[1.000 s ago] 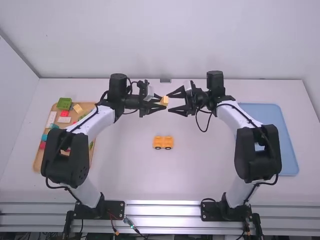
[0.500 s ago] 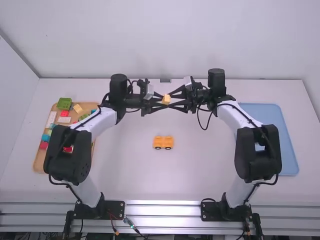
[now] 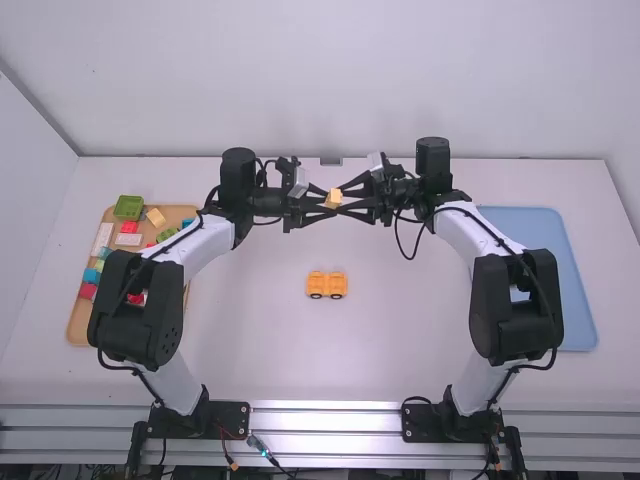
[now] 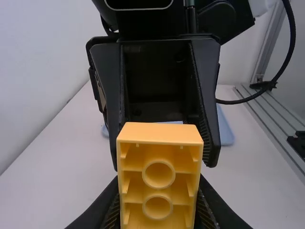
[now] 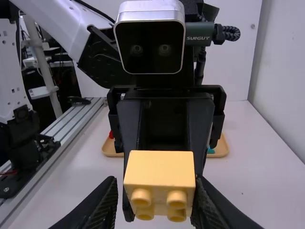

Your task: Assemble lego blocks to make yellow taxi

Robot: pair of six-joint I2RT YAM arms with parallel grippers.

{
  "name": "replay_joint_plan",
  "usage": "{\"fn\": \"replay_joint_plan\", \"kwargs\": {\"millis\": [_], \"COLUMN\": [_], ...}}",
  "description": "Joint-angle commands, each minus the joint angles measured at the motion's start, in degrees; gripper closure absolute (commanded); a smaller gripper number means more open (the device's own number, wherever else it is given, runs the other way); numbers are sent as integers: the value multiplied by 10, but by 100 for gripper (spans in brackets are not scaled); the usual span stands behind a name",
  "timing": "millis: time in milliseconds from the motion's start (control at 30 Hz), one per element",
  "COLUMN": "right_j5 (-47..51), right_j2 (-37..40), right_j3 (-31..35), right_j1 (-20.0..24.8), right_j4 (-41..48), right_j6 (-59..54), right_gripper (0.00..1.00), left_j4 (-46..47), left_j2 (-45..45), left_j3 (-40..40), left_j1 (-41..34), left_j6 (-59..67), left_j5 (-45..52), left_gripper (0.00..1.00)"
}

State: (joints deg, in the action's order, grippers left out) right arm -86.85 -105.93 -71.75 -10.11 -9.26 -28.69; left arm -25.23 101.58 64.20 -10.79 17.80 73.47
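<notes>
One pale wall (image 3: 330,80) stands behind the white table (image 3: 250,340)

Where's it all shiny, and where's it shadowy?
High view: the metal rail gleams along the bottom; right wrist view: light shines on the silver-rimmed camera; left wrist view: it's shadowy inside the round tubes of the yellow block.

The high view looks down from well behind — opposed wrist views share one block (image 5: 159,169) close up.
</notes>
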Motion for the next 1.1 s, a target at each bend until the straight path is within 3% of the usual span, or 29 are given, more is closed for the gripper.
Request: {"fn": "replay_joint_plan", "kwargs": {"millis": [0, 833, 867, 900, 1000, 1067], "right_j5": [-19, -2, -2, -2, -2, -1], "right_j2": [-1, -1, -1, -1, -1, -1], "right_j3": [5, 5, 5, 5, 5, 5], "right_j1": [-1, -8, -8, -8, -8, -8], "right_j4": [-2, -9, -10, -10, -13, -15], "right_j6": [2, 2, 2, 2, 5, 6], "right_gripper": [59, 69, 72, 74, 76, 77], "left_j4": [-5, -8, -8, -8, -8, -8], "left_j2": [6, 6, 6, 6, 6, 6], "left_j3": [-2, -5, -5, -5, -5, -5], "left_j1": [-2, -12, -12, -12, -12, -12], "left_j6": [-5, -4, -4, -4, -3, 0], "left_j5": [-3, -26, -26, -26, -26, -26], "left_gripper": [98, 97, 91, 73, 1, 1]}}
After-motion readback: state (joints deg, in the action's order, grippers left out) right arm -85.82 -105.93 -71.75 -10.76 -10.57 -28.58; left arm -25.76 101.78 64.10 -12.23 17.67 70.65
